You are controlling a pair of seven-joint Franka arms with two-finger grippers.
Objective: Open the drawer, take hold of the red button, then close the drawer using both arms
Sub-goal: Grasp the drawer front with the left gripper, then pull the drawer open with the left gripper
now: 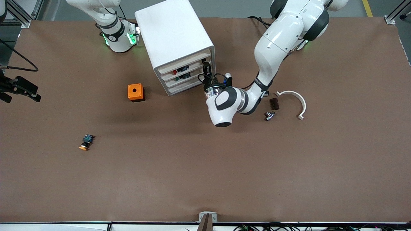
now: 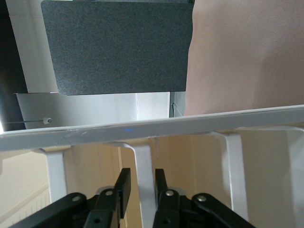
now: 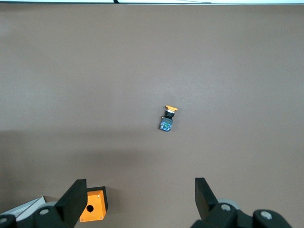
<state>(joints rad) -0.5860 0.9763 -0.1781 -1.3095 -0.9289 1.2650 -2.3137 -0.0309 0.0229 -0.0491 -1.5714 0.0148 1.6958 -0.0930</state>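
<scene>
Toward the right arm's end of the table [image 1: 205,179] lies an orange-capped button [image 1: 84,142], well apart from everything else. An orange cube [image 1: 135,92] with a round hole stands farther from the front camera, near the white cabinet [image 1: 175,41]. The right arm waits; the right hand [image 3: 140,190] hangs over this part of the table with its fingers spread wide and nothing between them.

The cabinet holds four shallow drawers, all pushed in. The drawer [image 1: 184,74] is the second from the top. Something small and red, maybe the button [image 1: 174,72], shows at its level, but it is too small to tell for sure.

The left hand [image 1: 207,69] is at the cabinet's front, at the edge toward the left arm. In the left wrist view its fingers [image 2: 122,186] are closing around a white handle [image 2: 142,166]; which drawer it belongs to I cannot tell.

Toward the left arm's end lie a dark block [image 1: 274,103], a small metal piece [image 1: 269,115] and a white curved piece [image 1: 302,99].
</scene>
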